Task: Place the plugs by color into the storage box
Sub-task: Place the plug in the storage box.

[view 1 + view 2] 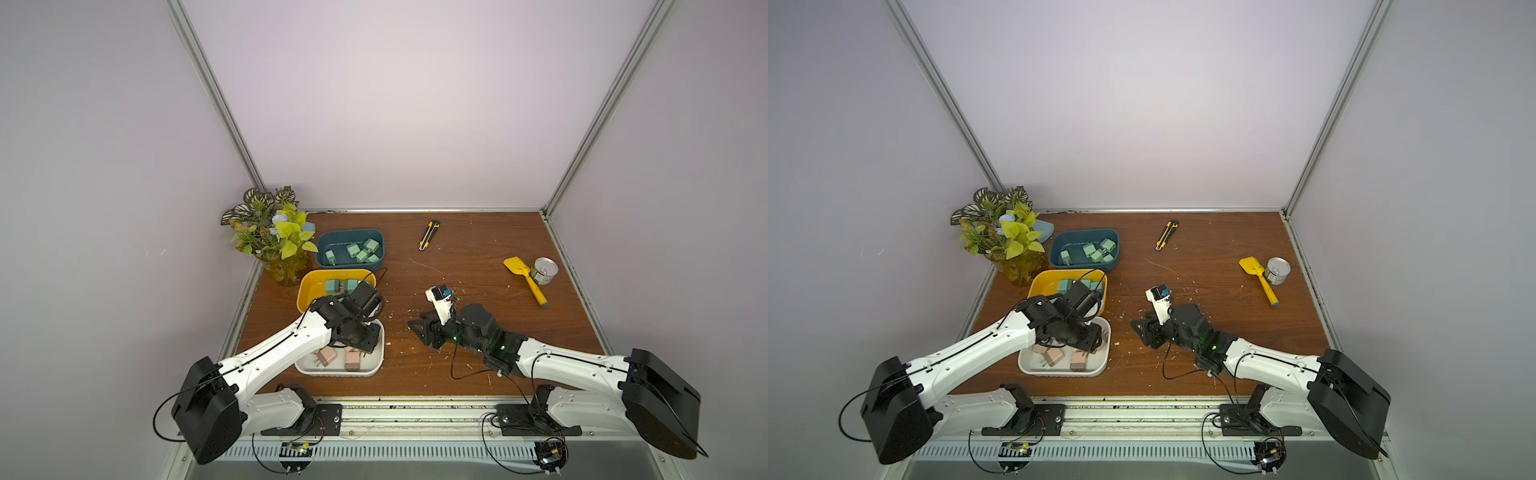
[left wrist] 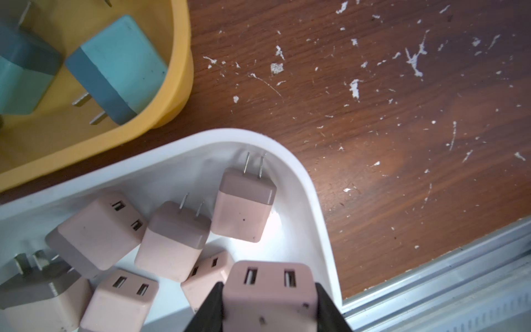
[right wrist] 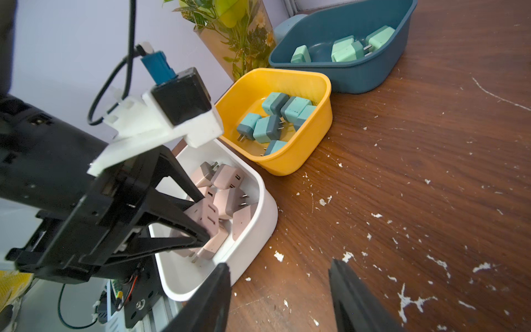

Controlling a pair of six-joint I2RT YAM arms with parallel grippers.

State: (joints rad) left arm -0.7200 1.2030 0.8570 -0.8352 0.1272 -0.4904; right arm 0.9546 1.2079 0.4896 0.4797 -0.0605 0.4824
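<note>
L claw clamped on a pink plug. Black fingers press its two opp. flat sides, USB-port face twd the wrist cam, prongs hidden. It hangs over the near corner of the white bin, just above the other pink plugs heaped there; can't tell if it touches them.

R claw: jaws apart, nothing betw. them, over bare desk beside the white bin.

Other colours: teal-blue plugs in the yellow bin, mint plugs in the dark blue bin. No loose plug seen on the desk in both top views, so prob. the last one.

Handling, my read:
- small hard plastic cube, looks light, rigid, won't squash.
- smooth, rounded edges, so a bit slippery; pinch mid-body on flat faces, not corners.
- keep off the thin metal prongs; they could bend or snag a neighbour.
- not fragile, so a short drop into the bin should be OK, though it may tumble off the heap.
</note>
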